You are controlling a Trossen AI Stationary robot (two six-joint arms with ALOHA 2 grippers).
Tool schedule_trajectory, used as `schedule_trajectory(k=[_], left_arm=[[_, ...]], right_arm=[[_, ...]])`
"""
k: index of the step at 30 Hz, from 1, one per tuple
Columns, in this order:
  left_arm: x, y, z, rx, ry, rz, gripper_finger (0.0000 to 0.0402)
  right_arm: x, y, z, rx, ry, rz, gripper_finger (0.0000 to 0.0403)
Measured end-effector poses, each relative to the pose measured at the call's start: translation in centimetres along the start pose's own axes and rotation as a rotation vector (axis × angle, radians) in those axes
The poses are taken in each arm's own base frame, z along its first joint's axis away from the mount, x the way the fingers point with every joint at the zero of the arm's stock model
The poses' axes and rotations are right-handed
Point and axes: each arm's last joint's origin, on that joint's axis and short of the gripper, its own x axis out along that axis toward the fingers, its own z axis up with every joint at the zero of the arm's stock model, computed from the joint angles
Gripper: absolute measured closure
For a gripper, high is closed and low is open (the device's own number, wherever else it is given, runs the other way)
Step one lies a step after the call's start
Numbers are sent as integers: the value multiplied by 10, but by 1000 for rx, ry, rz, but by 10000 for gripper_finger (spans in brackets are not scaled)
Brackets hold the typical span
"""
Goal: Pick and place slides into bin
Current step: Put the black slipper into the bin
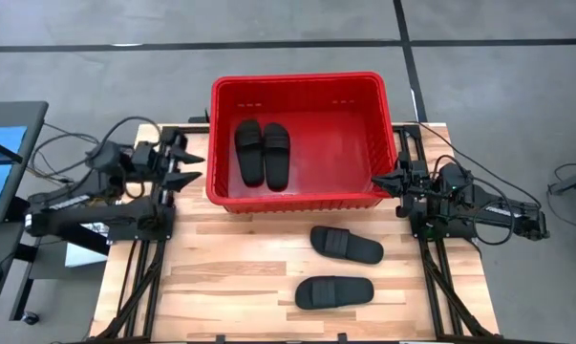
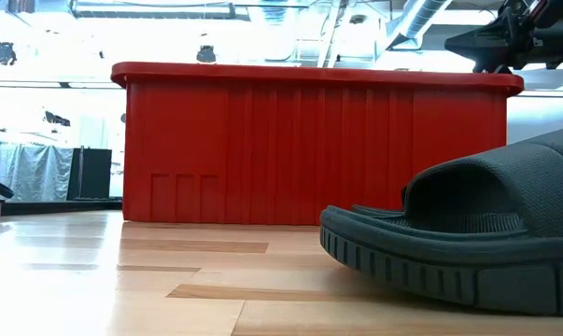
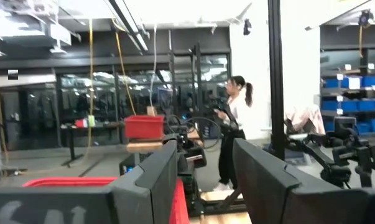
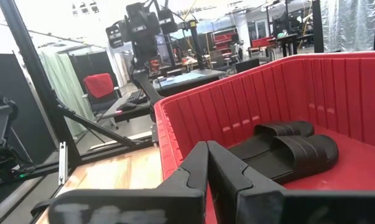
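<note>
Red bin (image 1: 302,86) hiding two slides (image 1: 262,151) at table level, one cropped

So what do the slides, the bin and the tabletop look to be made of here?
The slides look like moulded rubber or foam: matte black, with a ribbed sole edge in the low view. The bin looks like hard plastic: glossy red, ribbed walls, rolled rim. The tabletop looks like jointed wood planks, pale with visible grain and a light sheen.
</note>
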Motion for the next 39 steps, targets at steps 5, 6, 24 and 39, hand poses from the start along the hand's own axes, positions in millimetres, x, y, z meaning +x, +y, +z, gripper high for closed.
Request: schedule_trajectory(k=[5, 6, 24, 39], left_arm=[[-22, -6, -17, -5, -12, 16, 253], [-25, -7, -21, -12, -13, 25, 253], [-54, -1, -79, -77, 86, 442, 253], [-67, -1, -124, -110, 114, 507, 253]], right_arm=[[0, 0, 0, 0, 0, 0, 403], [0, 0, 0, 0, 0, 0, 403], [0, 0, 0, 0, 0, 0, 403], [0, 0, 0, 0, 1, -1, 403]])
